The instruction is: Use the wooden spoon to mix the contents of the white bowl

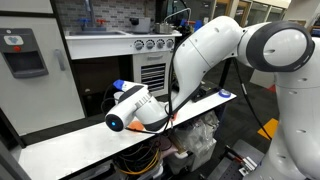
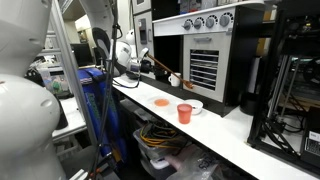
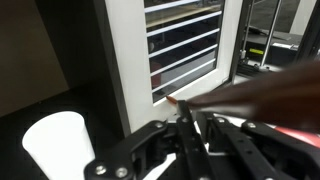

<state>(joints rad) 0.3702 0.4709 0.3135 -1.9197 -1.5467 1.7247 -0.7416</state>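
My gripper (image 3: 186, 114) is shut on the wooden spoon (image 3: 250, 96), which runs as a blurred brown bar across the right of the wrist view. In an exterior view the gripper (image 2: 143, 64) holds the spoon (image 2: 160, 69) above the far end of the white counter, its tip slanting down past a white cup (image 2: 175, 79). The white bowl (image 2: 195, 105) sits farther along the counter, behind a red cup, apart from the spoon. Its contents cannot be made out. The gripper (image 1: 160, 115) also shows low over the table, mostly hidden by the arm.
A flat orange dish (image 2: 161, 102) and a red cup (image 2: 184, 113) stand on the white counter (image 2: 240, 135). The white cup (image 3: 55, 140) is at the lower left of the wrist view. A slatted oven front (image 3: 185, 50) stands close behind.
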